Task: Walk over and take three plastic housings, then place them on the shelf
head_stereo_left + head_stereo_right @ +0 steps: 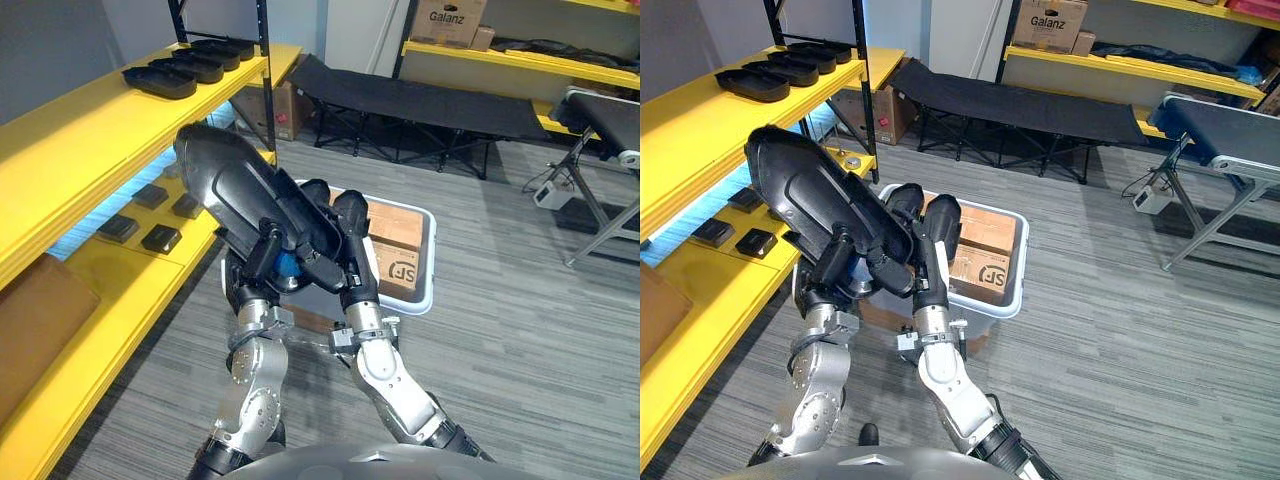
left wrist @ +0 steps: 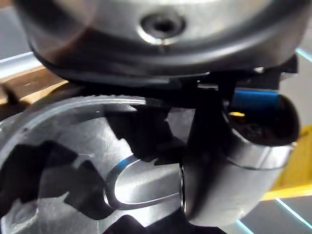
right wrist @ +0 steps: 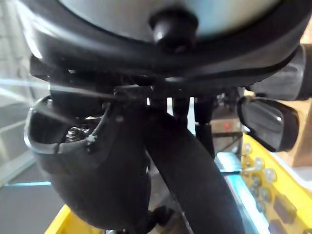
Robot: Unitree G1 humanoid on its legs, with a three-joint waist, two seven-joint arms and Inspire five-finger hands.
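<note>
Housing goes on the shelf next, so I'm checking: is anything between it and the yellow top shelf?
Nothing visible does: the housing is beside the top shelf; other housings lie farther along it.

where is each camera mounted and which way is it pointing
Left eye view: on the head, looking down at the plastic housing between the left robot hand and right robot hand; both arms show.
Right eye view: beside it, same look.
Left wrist view: on the left wrist, close against the housing.
Right wrist view: on the right wrist, along its robot hand.
Shared: both eye views show yellow shelf and white bin.
</note>
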